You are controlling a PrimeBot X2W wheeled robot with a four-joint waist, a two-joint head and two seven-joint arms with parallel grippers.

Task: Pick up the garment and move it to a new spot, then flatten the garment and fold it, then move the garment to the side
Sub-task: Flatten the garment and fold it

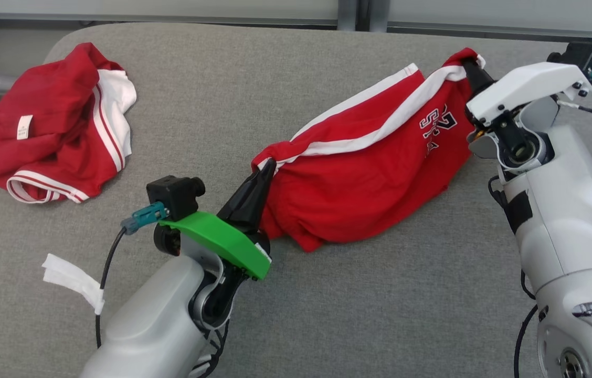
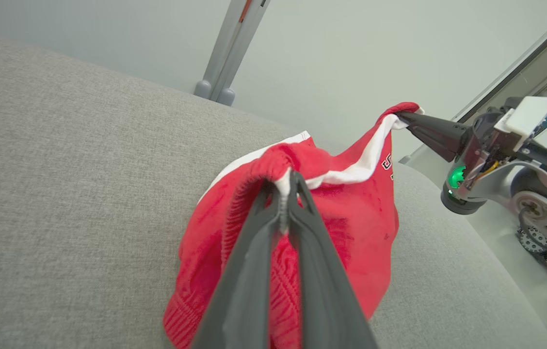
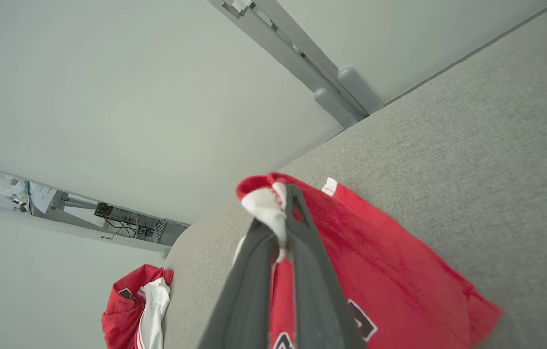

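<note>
Red garment (image 1: 369, 173) with white stripes: stretched slantwise over the middle of the grey fabric-covered worktop (image 1: 296, 315), one end at 8 o'clock, the other at 2 o'clock in the head view. Both ends are raised. The loose middle sags, and its lower bulk appears to rest on the worktop. Black-and-white lettering (image 1: 437, 126) is seen near the 2 o'clock end, partly folded out of sight.

Left claw (image 1: 268, 167): closed tight on the 8 o'clock end, a bunched piece of ribbed red edge with a white stripe being pinched between the dark fingers. The same pinch is seen in the left wrist view, cloth caught at the fingertips (image 2: 297, 186).

Right claw (image 1: 468, 63): closed tight on the 2 o'clock end, where a white-trimmed corner is clamped. In the right wrist view the white trim is seen folded over the tip of the fingers (image 3: 297, 203), with red cloth hanging away toward 4 o'clock.

A green cover (image 1: 217, 241) is carried on the left wrist, a white cover (image 1: 524, 86) on the right.

Second garment (image 1: 54, 126), also red and white: left crumpled at 10 o'clock on the worktop, well apart from the held one, a small white label showing.

A strip of white tape (image 1: 73, 281) is noted on the left arm's cable at 8 o'clock.
</note>
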